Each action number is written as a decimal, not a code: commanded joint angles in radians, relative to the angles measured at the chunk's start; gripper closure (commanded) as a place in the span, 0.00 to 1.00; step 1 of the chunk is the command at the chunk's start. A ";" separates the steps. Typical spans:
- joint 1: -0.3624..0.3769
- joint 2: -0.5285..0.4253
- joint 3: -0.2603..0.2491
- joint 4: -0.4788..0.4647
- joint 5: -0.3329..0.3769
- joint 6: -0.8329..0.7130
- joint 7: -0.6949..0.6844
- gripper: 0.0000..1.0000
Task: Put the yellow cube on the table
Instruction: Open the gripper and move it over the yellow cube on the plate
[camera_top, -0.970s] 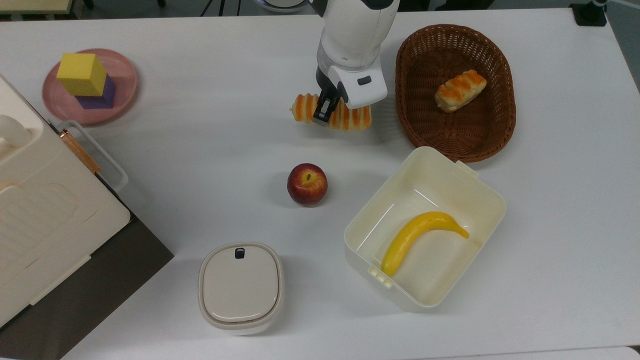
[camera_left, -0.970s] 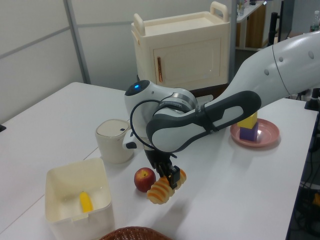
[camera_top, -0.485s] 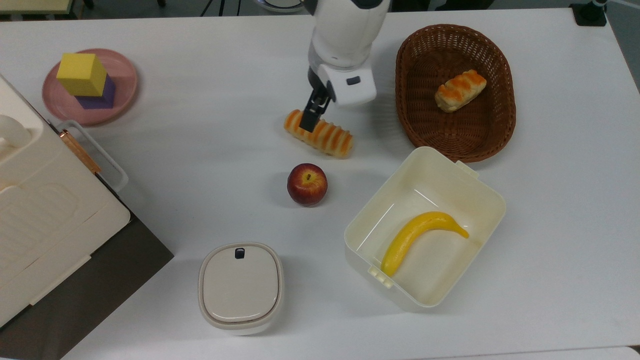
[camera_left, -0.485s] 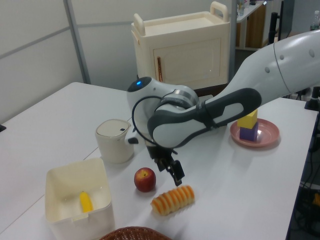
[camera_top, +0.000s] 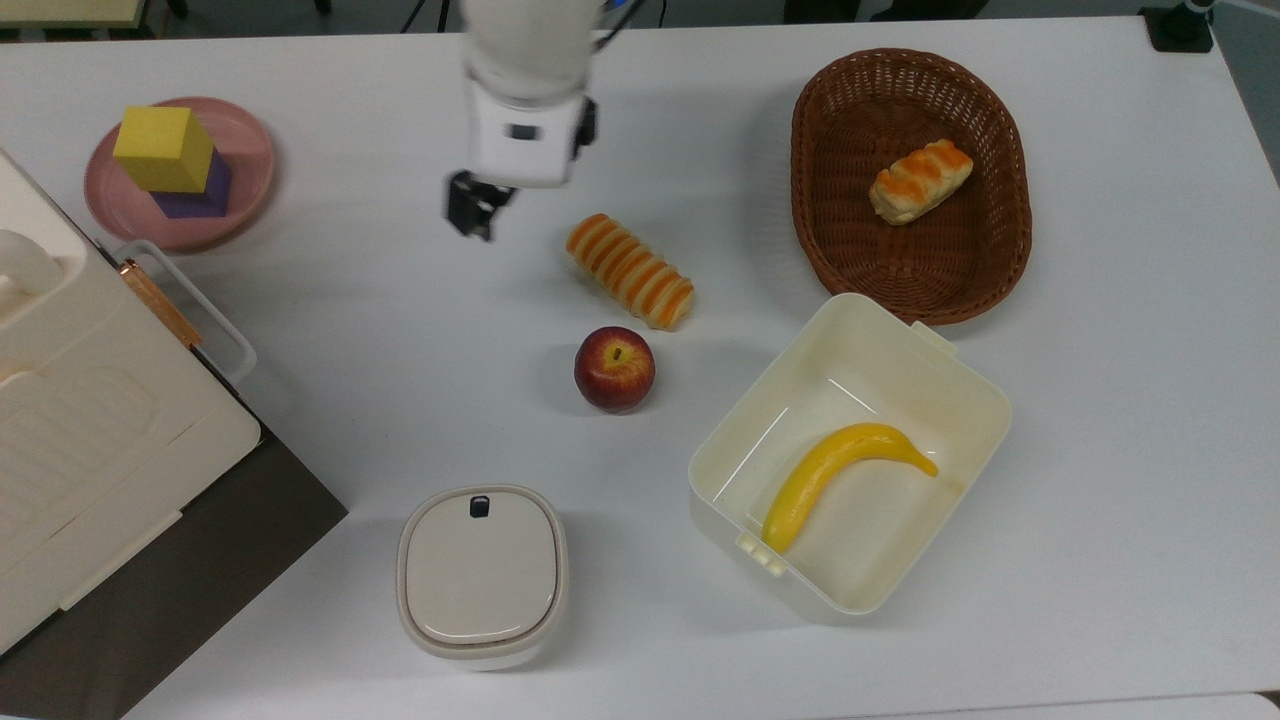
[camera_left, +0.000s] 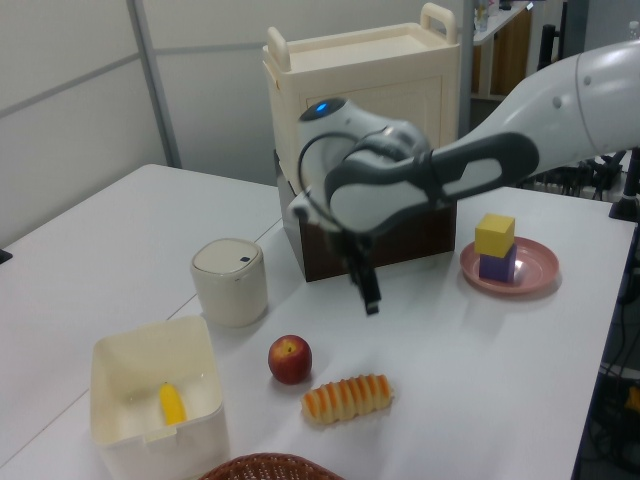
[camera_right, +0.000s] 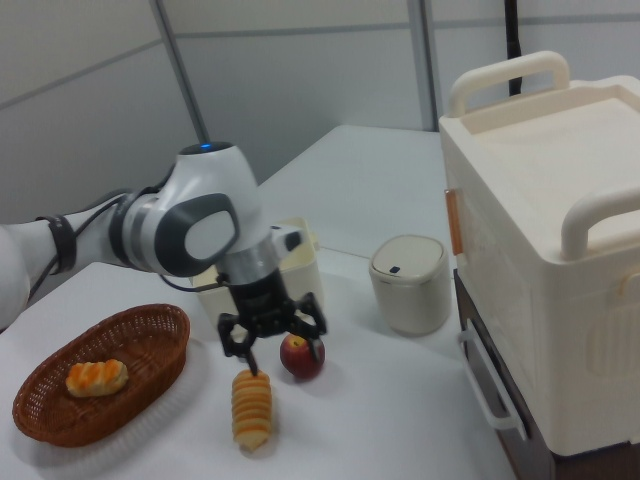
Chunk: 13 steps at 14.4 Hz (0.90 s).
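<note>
The cube (camera_top: 163, 147) sat on a purple cube (camera_top: 195, 192) on the pink plate (camera_top: 250, 160), at ten o'clock in the top view. It was matte, foam-like and sharp-edged. With equal sides it showed no long axis; it stood upright, turned slightly askew of the purple cube beneath, one corner toward five o'clock in the top view. In the left view the cube (camera_left: 494, 234) stood at three o'clock, and its underside and most of the purple cube's top were hidden.

My pincer (camera_top: 472, 207) hung open and empty above the table (camera_top: 400, 330), well apart from the plate, its dark fingers spread as the right view showed (camera_right: 270, 330). In the left view it appeared as a dark blurred streak (camera_left: 366, 285).

A ridged orange-and-cream bread roll (camera_top: 630, 270) lay on the table near centre, a glossy red apple (camera_top: 614, 368) just below it. A woven brown basket (camera_top: 1000, 250) at two o'clock held a second roll (camera_top: 920, 180). An open cream box (camera_top: 960, 390) held a banana (camera_top: 840, 478). A lidded cream pot (camera_top: 481, 573) stood at seven o'clock. A cream cabinet (camera_top: 90, 450) was cut off by the top view's left edge.
</note>
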 joint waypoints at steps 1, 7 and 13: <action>-0.104 -0.066 -0.002 -0.015 0.000 -0.053 0.098 0.00; -0.239 -0.092 -0.004 0.048 -0.003 -0.187 0.195 0.00; -0.386 -0.109 -0.030 0.045 0.004 -0.171 0.215 0.00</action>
